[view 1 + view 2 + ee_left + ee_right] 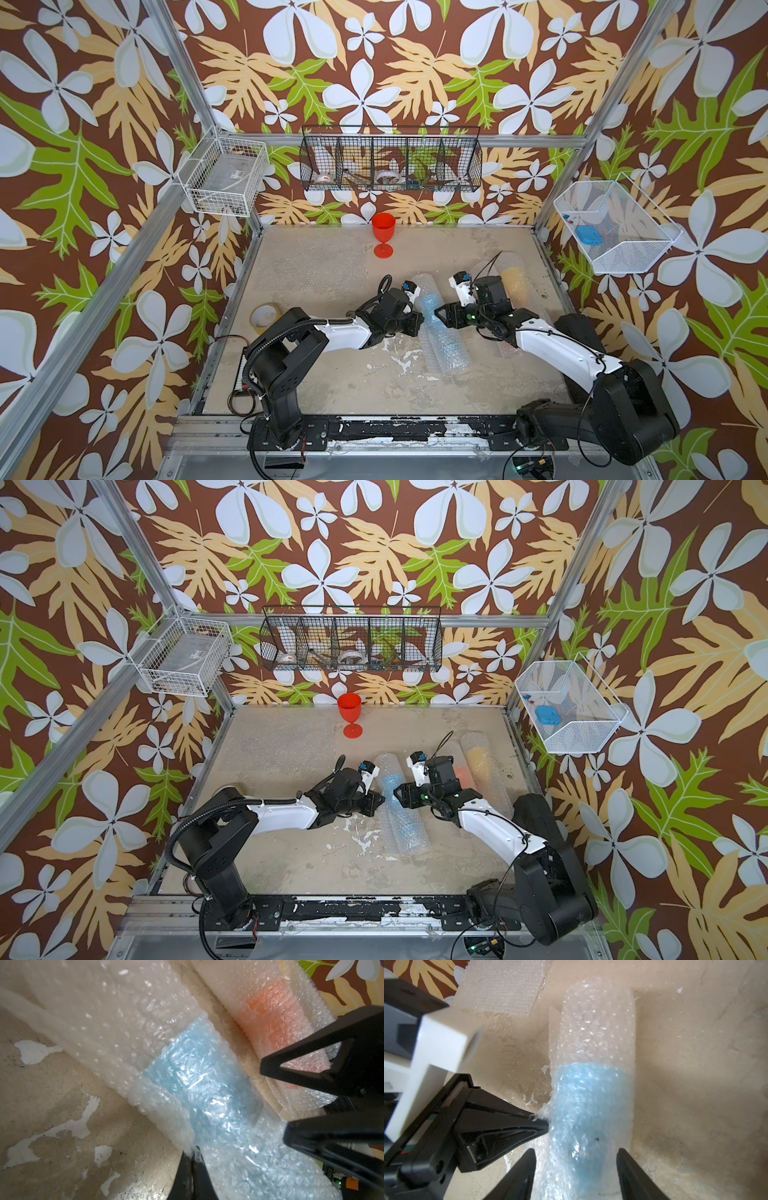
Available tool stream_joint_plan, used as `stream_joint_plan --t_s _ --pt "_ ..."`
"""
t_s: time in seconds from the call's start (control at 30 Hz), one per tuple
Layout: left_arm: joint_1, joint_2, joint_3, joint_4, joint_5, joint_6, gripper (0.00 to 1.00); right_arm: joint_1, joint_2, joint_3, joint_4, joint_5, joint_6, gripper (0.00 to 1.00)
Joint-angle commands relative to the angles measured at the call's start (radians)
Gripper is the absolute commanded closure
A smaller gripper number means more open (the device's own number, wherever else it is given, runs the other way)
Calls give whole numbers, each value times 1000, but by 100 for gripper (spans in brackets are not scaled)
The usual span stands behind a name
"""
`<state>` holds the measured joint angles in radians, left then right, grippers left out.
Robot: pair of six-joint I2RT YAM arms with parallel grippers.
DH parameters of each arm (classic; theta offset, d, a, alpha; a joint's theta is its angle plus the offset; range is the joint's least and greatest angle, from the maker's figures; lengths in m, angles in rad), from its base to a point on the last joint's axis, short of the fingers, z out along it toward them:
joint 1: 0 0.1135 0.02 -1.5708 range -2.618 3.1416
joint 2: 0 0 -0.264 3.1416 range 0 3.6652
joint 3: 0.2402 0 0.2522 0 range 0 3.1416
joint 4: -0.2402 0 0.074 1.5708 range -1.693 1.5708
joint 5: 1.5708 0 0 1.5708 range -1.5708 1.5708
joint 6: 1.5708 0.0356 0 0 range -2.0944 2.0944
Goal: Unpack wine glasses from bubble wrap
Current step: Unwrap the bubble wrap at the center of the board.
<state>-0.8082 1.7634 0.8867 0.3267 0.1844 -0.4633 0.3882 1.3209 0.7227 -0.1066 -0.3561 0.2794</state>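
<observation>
A robotics laboratory test cell is indicated. A worn tabletop (332, 374) is enclosed by an aluminium frame (532, 141) lined with floral-print panels (374, 62). Wire baskets (390, 166) are hung on the walls. The left arm (345, 332) and right arm (552, 349) are mounted on a front rail (374, 432).

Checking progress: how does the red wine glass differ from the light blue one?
The red wine glass stands upright at the back; the light blue wine glass lies down, nearer the middle. Red is bare; blue is rolled in bubble wrap. Red is untouched; the left gripper pinches blue's wrap. Both rest on the table.
</observation>
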Motion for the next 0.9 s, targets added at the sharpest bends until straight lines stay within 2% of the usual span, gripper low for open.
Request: stream_joint_plan --t_s 0.0,0.13,0.23,0.47,0.57,0.77,0.87 --pt "1 -20 -4 21 -5 8 100 42 19 25 -36 99 -46 40" --pt "0 -21 -4 21 -4 8 100 109 48 64 -57 201 -67 42" --pt "0 -21 -6 23 -5 2 100 144 75 83 -63 227 -74 42" --pt "1 -22 -5 25 -2 -5 100 156 107 87 -75 277 -69 47" --pt "0 -24 -5 28 1 -3 100 159 107 86 -81 293 -72 53" --pt "1 -23 -5 33 1 -6 100 160 108 78 -68 273 -62 77" --pt "0 -19 -5 38 8 -3 100 161 98 65 -48 245 -47 82"
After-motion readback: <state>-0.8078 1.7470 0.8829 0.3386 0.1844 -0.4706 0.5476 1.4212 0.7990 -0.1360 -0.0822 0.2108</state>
